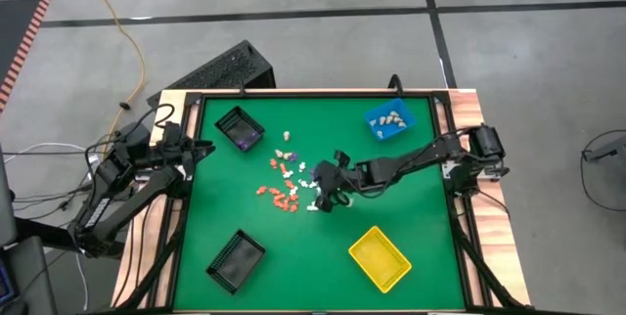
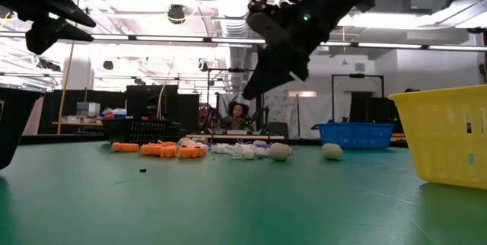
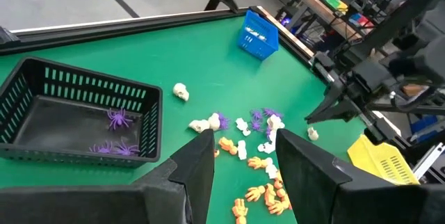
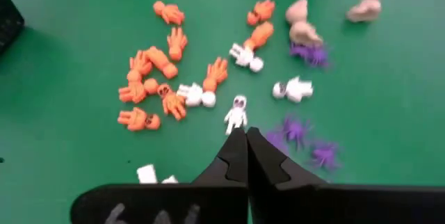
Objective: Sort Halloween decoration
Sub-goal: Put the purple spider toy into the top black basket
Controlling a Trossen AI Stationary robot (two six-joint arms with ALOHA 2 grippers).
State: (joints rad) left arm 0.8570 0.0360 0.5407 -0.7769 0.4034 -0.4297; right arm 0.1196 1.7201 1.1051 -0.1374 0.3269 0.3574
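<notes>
The Halloween decoration pieces (image 1: 287, 183) lie loose on the green table: orange ones (image 4: 149, 78), white ones (image 4: 295, 88), purple spiders (image 4: 299, 133) and beige ones (image 4: 302, 22). My right gripper (image 4: 245, 133) hangs shut above the pile's right side (image 1: 323, 196), clear of the table in the low view (image 2: 249, 93). A white skeleton (image 4: 236, 113) lies on the table just past its tips, and nothing shows between the fingers. My left gripper (image 3: 243, 165) waits open at the table's left edge (image 1: 201, 149), holding nothing.
A black bin (image 1: 240, 129) at the far left holds purple spiders (image 3: 115, 133). A blue bin (image 1: 389, 122) at the far right holds beige pieces. A yellow bin (image 1: 380, 258) and a second black bin (image 1: 236, 259) stand near the front edge. A person (image 2: 237, 112) sits beyond the table.
</notes>
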